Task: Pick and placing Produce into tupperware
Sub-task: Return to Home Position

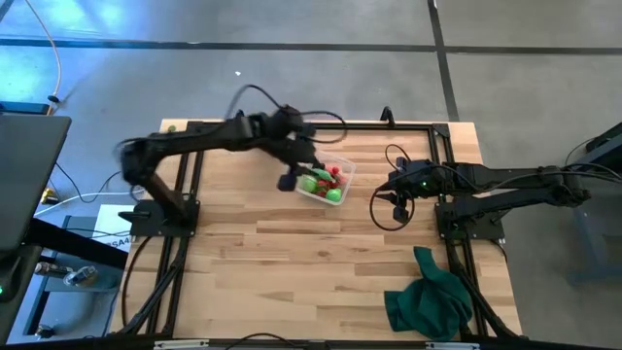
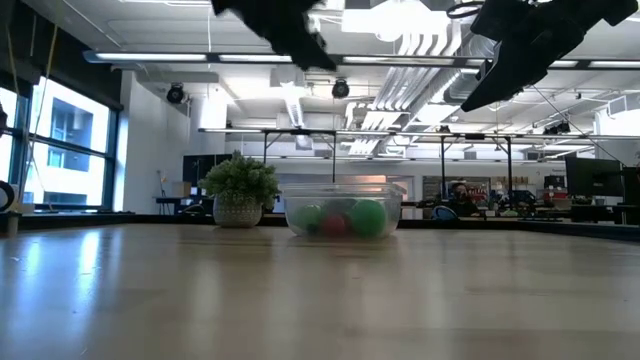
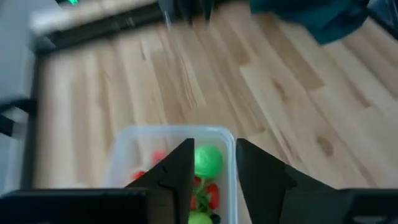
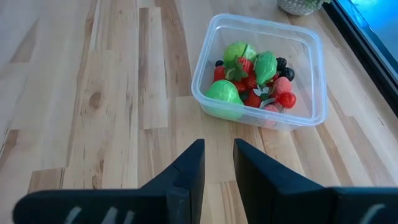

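all the food is in the box

from above: the left gripper (image 1: 290, 182) hangs over one edge of the tupperware (image 1: 348, 167); the box sits toward the back of the table (image 1: 292, 262); the produce (image 1: 324, 181) is piled inside it; i see no loose piece on the wood, so i think the picking is done and the arm just has to pull away; the right gripper (image 1: 396, 187) waits on the other side of the box, apart from it, so it is not in the way; a dark green cloth (image 1: 428, 297) lies crumpled near a front corner.

from table height: the box stands flat on the wood; green and red pieces show through its clear walls; a small spiky green plant (image 2: 238, 185) is off to one side; both arms are dark shapes up high, so they cannot bump the box.

left wrist: its two fingers (image 3: 180, 171) are a little apart with nothing held; the box lies below them, and a green round piece shows through the gap.

right wrist: its fingers (image 4: 189, 168) are a little apart too, and empty; they face the box, where green pieces, red berries and dark berries lie together.
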Tool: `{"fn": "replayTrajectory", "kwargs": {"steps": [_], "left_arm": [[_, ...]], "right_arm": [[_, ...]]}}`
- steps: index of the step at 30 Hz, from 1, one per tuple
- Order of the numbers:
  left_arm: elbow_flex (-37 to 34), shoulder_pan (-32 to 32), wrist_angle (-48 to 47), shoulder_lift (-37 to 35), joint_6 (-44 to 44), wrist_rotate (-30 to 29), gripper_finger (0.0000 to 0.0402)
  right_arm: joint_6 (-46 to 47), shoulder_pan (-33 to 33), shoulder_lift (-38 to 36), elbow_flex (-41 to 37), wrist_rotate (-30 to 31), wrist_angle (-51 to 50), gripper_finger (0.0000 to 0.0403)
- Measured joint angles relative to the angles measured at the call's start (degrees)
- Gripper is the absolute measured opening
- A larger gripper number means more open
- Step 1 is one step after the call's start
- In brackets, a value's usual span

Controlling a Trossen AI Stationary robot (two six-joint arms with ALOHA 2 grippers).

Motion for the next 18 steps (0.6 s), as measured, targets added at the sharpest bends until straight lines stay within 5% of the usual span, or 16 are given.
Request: {"fn": "replayTrajectory", "kwargs": {"steps": [11, 18], "left_arm": [[-9.09, 0.11, 1.56, -24.49, 5.15, -4.44, 0.0040], [-27.60, 0.04, 21.45, -43.91, -2.91, -0.75, 0.0004]], "right_arm": [[-0.01, -0.01, 0.00, 0.00, 0.02, 0.00, 0.0075], [0.01, 0.01, 0.00, 0.00, 0.04, 0.00, 0.0075]]}}
